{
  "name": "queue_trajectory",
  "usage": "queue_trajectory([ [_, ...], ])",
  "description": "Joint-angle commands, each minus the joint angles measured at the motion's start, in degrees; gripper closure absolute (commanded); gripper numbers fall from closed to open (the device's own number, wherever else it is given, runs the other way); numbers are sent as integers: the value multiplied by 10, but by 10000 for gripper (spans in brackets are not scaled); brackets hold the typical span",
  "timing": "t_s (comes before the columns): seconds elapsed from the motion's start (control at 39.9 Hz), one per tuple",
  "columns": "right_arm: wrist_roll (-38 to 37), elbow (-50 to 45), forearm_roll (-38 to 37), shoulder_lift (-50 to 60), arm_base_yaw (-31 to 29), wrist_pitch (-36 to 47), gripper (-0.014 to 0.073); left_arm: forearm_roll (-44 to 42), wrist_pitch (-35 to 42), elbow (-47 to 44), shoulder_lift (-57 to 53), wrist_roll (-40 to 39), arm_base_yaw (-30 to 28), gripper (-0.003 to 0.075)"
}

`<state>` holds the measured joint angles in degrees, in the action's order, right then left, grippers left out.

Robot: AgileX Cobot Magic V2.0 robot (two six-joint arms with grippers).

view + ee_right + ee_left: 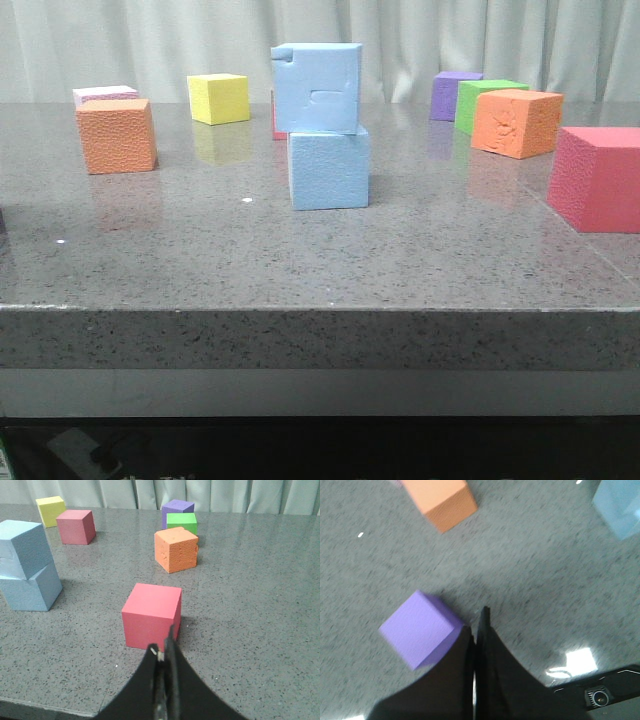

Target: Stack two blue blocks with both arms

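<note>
The notched light-blue block [316, 88] with a rectangular dent sits on top of the plain light-blue block [329, 167] in the middle of the table, slightly offset to the left. The stack also shows in the right wrist view, notched block [21, 548] over plain block [31, 590]. A corner of the blue stack [618, 507] shows in the left wrist view. My left gripper [479, 625] is shut and empty beside a purple cube [420, 628]. My right gripper [166, 645] is shut and empty just in front of a red cube [151, 615]. Neither arm shows in the front view.
Orange cube [117, 135], pink-topped cube [104, 94] and yellow cube [218, 98] stand at the left. Purple cube [455, 94], green cube [484, 100], orange cube [516, 122] and red cube [598, 178] stand at the right. A red cube [276, 120] peeks from behind the stack.
</note>
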<state>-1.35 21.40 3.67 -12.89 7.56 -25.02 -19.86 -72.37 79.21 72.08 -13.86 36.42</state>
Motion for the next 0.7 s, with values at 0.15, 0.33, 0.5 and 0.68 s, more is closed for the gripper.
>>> queue_trajectory([
  [0.15,5,15,0,-5,-2,47,664,-35,91,-100,-168,-12,2,739],
  [0.33,5,15,0,-5,-2,47,664,-34,192,-188,-297,-12,2,739],
  [0.5,5,15,0,-5,-2,47,664,-34,260,-259,-415,-12,2,739],
  [0.68,5,15,0,-5,-2,47,664,-34,302,-312,-499,-12,2,739],
])
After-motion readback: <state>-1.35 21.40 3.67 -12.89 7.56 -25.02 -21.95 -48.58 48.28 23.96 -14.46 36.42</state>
